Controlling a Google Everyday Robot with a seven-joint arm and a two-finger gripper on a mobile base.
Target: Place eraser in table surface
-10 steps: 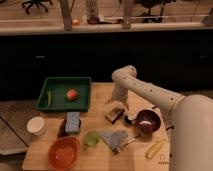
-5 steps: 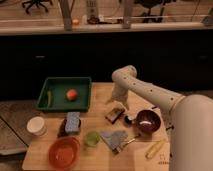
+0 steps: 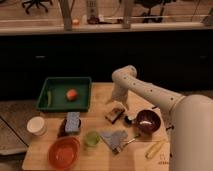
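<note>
The eraser [image 3: 115,114] looks like a small brown block lying on the wooden table [image 3: 100,155], near its middle. My white arm comes in from the right and bends down over it. The gripper [image 3: 118,103] is directly above the eraser, at or just over its top. I cannot tell whether it touches the eraser.
A green tray [image 3: 60,104] at the back left holds an orange fruit [image 3: 72,94]. There is a white cup [image 3: 36,125], a blue sponge [image 3: 73,121], an orange bowl [image 3: 64,151], a green cup [image 3: 92,138], a grey cloth [image 3: 114,137], a dark bowl [image 3: 148,120] and a yellow object [image 3: 155,148].
</note>
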